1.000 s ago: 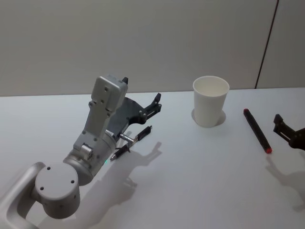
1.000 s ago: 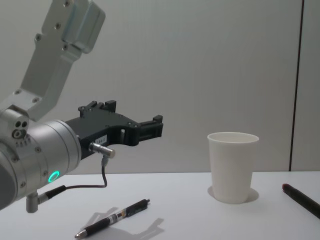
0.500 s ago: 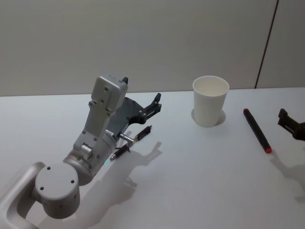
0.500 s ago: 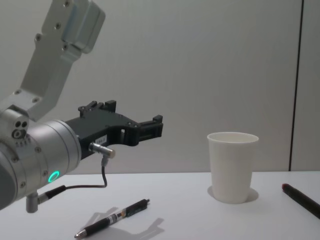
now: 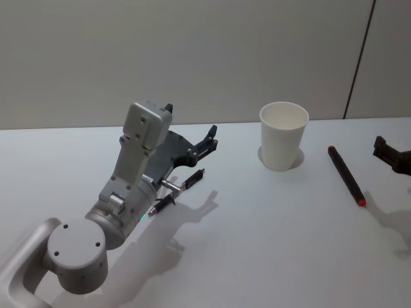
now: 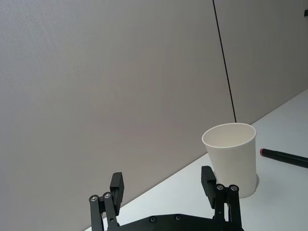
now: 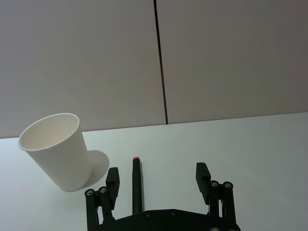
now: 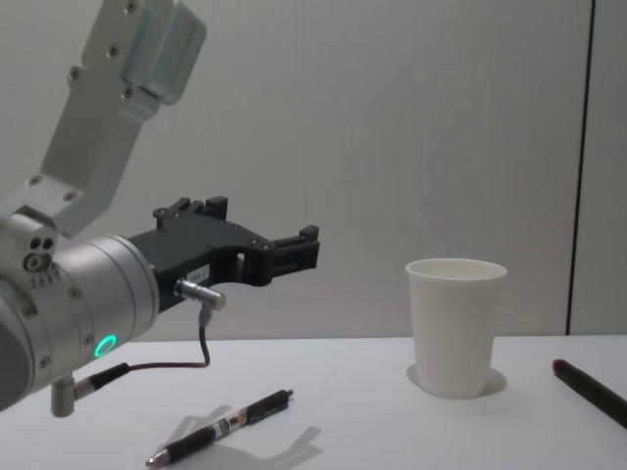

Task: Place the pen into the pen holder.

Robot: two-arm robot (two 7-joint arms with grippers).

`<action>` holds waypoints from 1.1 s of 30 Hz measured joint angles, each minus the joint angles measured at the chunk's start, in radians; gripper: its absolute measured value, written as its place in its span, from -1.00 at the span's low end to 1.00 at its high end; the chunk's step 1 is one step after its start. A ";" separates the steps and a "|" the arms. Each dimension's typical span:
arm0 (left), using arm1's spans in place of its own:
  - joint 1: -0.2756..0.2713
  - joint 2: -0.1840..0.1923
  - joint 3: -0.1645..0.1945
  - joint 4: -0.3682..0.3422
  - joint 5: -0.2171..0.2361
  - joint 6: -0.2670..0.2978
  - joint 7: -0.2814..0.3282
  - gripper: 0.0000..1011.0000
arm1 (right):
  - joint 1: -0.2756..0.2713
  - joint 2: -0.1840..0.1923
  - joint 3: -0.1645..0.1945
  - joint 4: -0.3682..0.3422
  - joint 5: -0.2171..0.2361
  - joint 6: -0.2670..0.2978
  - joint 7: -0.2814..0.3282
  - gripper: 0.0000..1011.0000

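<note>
Head and chest views: the cup [image 5: 283, 138] is standing upright on the white table [image 5: 257, 244], toward the far side and right of centre, mouth up.

Two pens are lying flat on the table, both outside the cup. The red-tipped pen [image 5: 347, 175] is lying to the right of the cup, near it but not touching, one end pointing away from me toward the wall. The black pen [image 8: 235, 424] is lying well left of the cup, under the left arm, angled, its tip toward me.

Left gripper [image 6: 162, 185]: I am reading it as hanging above the table over the black pen, pointing forward and toward the cup. Its fingers are spread wide and gripping nothing.

Right gripper [image 7: 158, 174]: it is sitting at the right edge of the head view, to the right of the red-tipped pen and apart from it, casting a shadow on the table. Fingers are spread apart, holding nothing. In the right wrist view the red-tipped pen is showing between the two fingers, nearer the cup-side one.
</note>
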 joint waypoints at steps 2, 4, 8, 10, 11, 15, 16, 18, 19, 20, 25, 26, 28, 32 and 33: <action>0.000 0.000 0.000 0.000 0.000 0.000 0.000 0.98 | 0.017 -0.007 -0.002 0.009 0.000 0.018 -0.002 0.98; 0.000 0.000 0.000 0.000 0.000 0.000 0.000 0.98 | 0.028 -0.011 -0.004 0.014 -0.001 0.030 -0.004 0.98; 0.000 0.000 0.000 0.000 0.000 0.000 0.000 0.98 | 0.060 -0.024 -0.009 0.032 -0.006 0.069 -0.009 0.98; 0.000 0.000 0.000 0.000 0.000 0.000 0.000 0.98 | 0.070 -0.029 -0.011 0.038 -0.007 0.084 -0.011 0.98; 0.000 0.000 0.000 0.000 0.000 0.000 0.000 0.98 | 0.075 -0.032 -0.012 0.041 -0.007 0.090 -0.012 0.98; 0.000 0.000 0.000 0.000 0.000 0.000 0.000 0.98 | 0.102 -0.046 -0.018 0.059 -0.008 0.128 -0.018 0.98; 0.000 0.000 0.000 0.000 0.000 0.000 0.000 0.98 | 0.115 -0.054 -0.021 0.069 -0.007 0.142 -0.021 0.98; 0.000 0.000 0.000 0.000 0.000 0.000 0.000 0.98 | 0.132 -0.065 -0.025 0.083 -0.006 0.164 -0.026 0.98; 0.000 0.000 0.000 0.000 0.000 0.000 0.000 0.98 | 0.137 -0.069 -0.026 0.087 -0.005 0.170 -0.027 0.98; 0.000 0.000 0.000 0.000 0.000 0.000 0.000 0.98 | 0.143 -0.072 -0.028 0.092 -0.005 0.176 -0.029 0.98; 0.000 0.000 0.000 0.000 0.000 0.000 0.000 0.98 | 0.184 -0.100 -0.037 0.128 0.000 0.218 -0.044 0.98; 0.000 0.000 0.000 0.000 0.000 0.000 0.000 0.98 | 0.189 -0.104 -0.038 0.133 0.001 0.223 -0.047 0.98; 0.000 0.000 0.000 0.000 0.000 0.000 0.000 0.98 | 0.204 -0.116 -0.041 0.147 0.003 0.236 -0.056 0.98; 0.000 0.000 0.000 0.000 0.000 0.000 0.000 0.98 | 0.224 -0.133 -0.046 0.165 0.004 0.256 -0.073 0.98; 0.000 0.000 0.000 0.000 0.000 0.000 0.000 0.98 | 0.227 -0.136 -0.047 0.168 0.004 0.261 -0.077 0.98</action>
